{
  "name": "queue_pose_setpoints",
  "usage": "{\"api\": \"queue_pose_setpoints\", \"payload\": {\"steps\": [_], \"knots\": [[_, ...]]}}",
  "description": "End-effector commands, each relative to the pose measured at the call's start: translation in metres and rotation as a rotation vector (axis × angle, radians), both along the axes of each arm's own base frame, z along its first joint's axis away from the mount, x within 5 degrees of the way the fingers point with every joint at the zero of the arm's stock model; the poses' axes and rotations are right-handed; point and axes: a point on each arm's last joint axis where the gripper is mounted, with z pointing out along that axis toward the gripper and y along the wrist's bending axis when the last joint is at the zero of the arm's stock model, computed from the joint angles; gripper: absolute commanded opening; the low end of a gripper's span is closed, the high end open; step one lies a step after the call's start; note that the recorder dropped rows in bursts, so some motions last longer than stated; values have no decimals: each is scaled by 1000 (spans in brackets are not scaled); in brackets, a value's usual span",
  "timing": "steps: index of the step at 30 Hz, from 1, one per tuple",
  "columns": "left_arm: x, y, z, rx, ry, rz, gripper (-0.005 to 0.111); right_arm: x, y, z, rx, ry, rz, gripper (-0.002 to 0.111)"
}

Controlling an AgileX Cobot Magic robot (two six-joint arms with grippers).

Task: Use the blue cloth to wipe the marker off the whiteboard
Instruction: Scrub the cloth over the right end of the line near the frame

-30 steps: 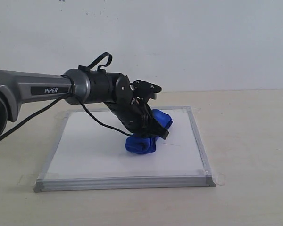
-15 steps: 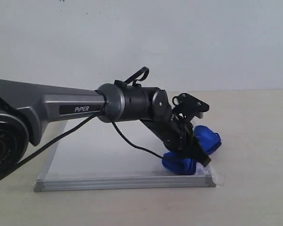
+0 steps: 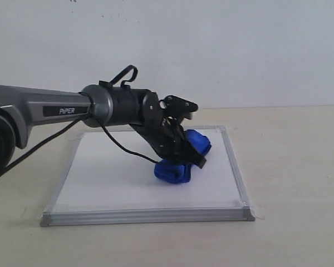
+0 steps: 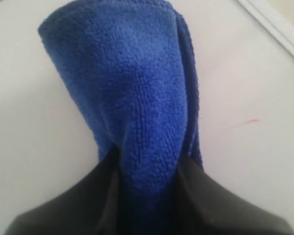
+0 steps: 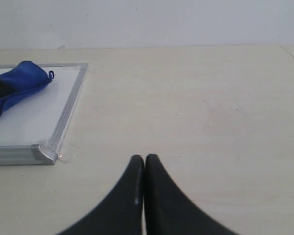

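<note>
The whiteboard (image 3: 111, 178) lies flat on the table, silver-framed. My left gripper (image 3: 185, 157) is shut on the blue cloth (image 3: 174, 171) and presses it onto the board's right-centre. In the left wrist view the cloth (image 4: 132, 93) bulges out from between the black fingers (image 4: 88, 200), with the gripper (image 4: 147, 164) clamped round its middle. Of the marker, only a short faint red streak (image 4: 247, 122) shows on the white surface beside the cloth. My right gripper (image 5: 145, 159) is shut and empty, well above the bare table off the board's near right corner (image 5: 43, 154).
The board's aluminium frame (image 4: 277, 27) runs close to the cloth on one side. A clear tape tab (image 5: 68, 152) sticks out at the board's corner. The beige table (image 3: 289, 167) extends to the right, and a white wall stands behind.
My left arm swept the cloth out to the board's front right corner half a second ago and has pulled it back toward the right-centre. The right gripper's earlier state is not shown.
</note>
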Motion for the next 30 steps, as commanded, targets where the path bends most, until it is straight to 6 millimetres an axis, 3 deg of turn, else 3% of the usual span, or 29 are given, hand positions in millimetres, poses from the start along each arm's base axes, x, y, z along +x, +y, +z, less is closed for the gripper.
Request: {"api": "queue_pose_setpoints", "payload": {"steps": [1,5,9,13,19,23,26,30], "knots": [[-36,-45,-13,59,67,-182,4,0,-1,0,-4,-14,-8,0],[-49,-70,-8,67,25,-275,4,0,-1,0,-4,-14,-8,0],[-44,-74,-4,69,-36,-262,4,0,-1,0,-4,-14,-8,0],[-25,-49,-5,131,-65,-147,4,0,-1,0,-4,-14,-8,0],[2,8,-11,204,-14,74,4,0,-1,0,-4,-14,-8,0],[2,20,-13,216,51,129,4,0,-1,0,-4,-14,-8,0],[-9,1,-14,187,88,63,4,0,-1,-1,-1,-1,-10,0],[-35,-45,-11,106,104,-138,4,0,-1,-1,-1,-1,-10,0]]}}
